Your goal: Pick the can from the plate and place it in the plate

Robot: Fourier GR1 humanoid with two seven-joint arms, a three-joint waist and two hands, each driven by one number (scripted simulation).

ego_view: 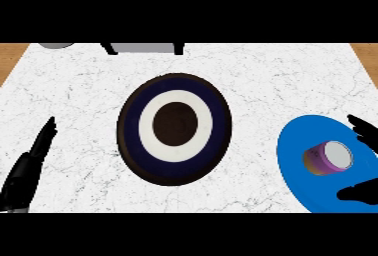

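- The white marbled tabletop (74, 90) fills the head view, with bare wood showing past its corners at 10 and 2 o'clock.
- A dark-rimmed plate (133, 150) sits at the middle of the tabletop. It is ringed navy, then white, around a brown centre.
- A plain blue plate (295, 150) lies at 4 o'clock from the dark-rimmed plate, apart from it, and is cut off by the view's edge.
- The can (328, 157) stands upright on the blue plate, its pale round end turned upwards. A purple band wraps its tan body; any writing on it is too small to read.
- The right hand (360, 192) comes in at 4 o'clock of the view. Its fingers show at 2 o'clock from the can and its thumb at 5 o'clock from it. They are spread wide and stand clear of the can on both sides, closed on nothing.
- The left hand (29, 165) rests at 8 o'clock of the view, fingers straight and close together, pointing towards 12 o'clock and holding nothing.
- At 11 o'clock, cut by the view's edge, stands a grey object on black legs (144, 47), with a grey rounded shape (55, 45) at 9 o'clock from it.
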